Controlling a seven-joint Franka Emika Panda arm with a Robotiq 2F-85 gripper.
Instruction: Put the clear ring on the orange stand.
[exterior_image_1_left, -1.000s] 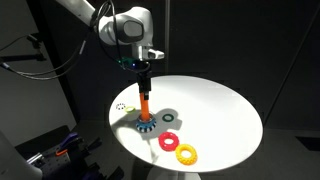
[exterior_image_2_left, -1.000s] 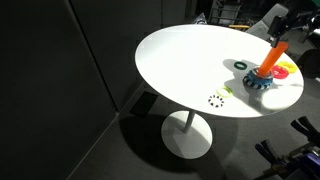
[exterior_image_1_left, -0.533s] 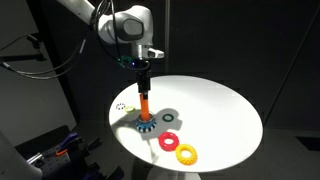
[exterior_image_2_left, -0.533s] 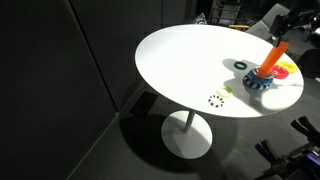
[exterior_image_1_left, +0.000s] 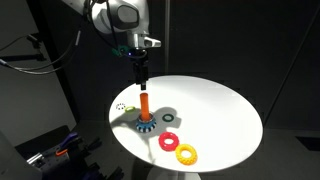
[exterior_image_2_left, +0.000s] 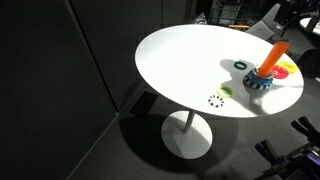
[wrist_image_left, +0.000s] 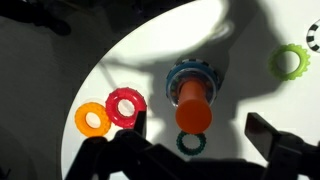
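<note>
The gripper (exterior_image_1_left: 140, 74) is hovering above the orange stand (exterior_image_1_left: 144, 108), touching nothing; in the wrist view its jaws are standing wide apart and empty. The clear ring (exterior_image_1_left: 122, 106) is lying flat on the stand's base, around the orange peg.

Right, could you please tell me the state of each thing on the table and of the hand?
Hand: open, empty, above the stand.
Orange peg stand on blue toothed base: upright, clear ring on it.
Small clear plastic ring: flat, on the stand.
Red plastic ring: flat, beside the yellow one.
Yellow plastic ring: flat.
Thin dark green ring: flat, beside the base.
</note>
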